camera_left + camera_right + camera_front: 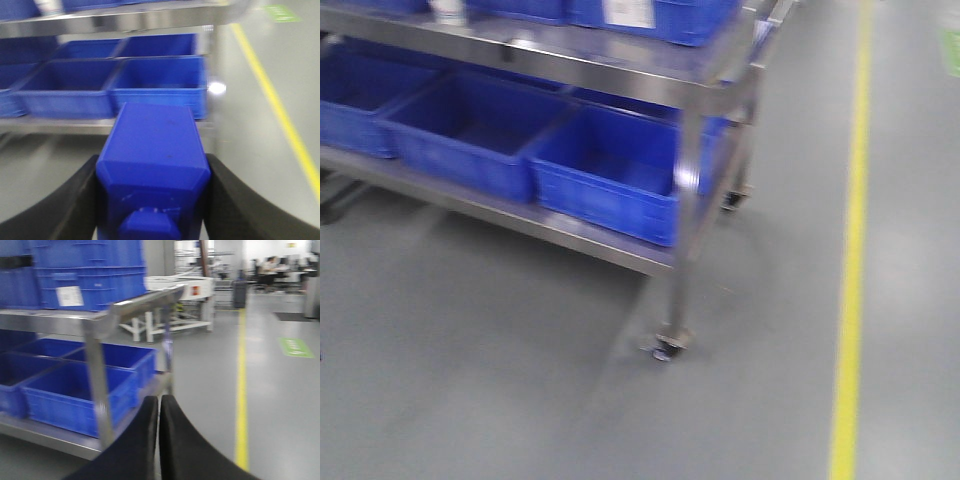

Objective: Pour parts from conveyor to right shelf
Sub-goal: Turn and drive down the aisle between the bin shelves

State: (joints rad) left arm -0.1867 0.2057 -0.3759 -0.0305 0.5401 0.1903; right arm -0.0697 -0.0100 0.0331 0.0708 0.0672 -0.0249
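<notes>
My left gripper [153,172] is shut on a blue plastic parts bin [154,150], seen from its underside in the left wrist view, black fingers [75,200] pressed on both sides. Its contents are hidden. My right gripper [159,405] is shut and empty, its two black fingers touching. A steel wheeled shelf [620,75] with blue crates [610,175] on its lower level stands ahead in the front view; it shows too in the left wrist view [125,17] and the right wrist view [100,317]. No conveyor is in view. All frames are motion-blurred.
The shelf's leg and caster [667,347] stand at the centre of the front view. A yellow floor line [850,250] runs along the grey floor to the right. More blue crates [85,272] sit on the top level. Distant tables and people [272,265] are far back.
</notes>
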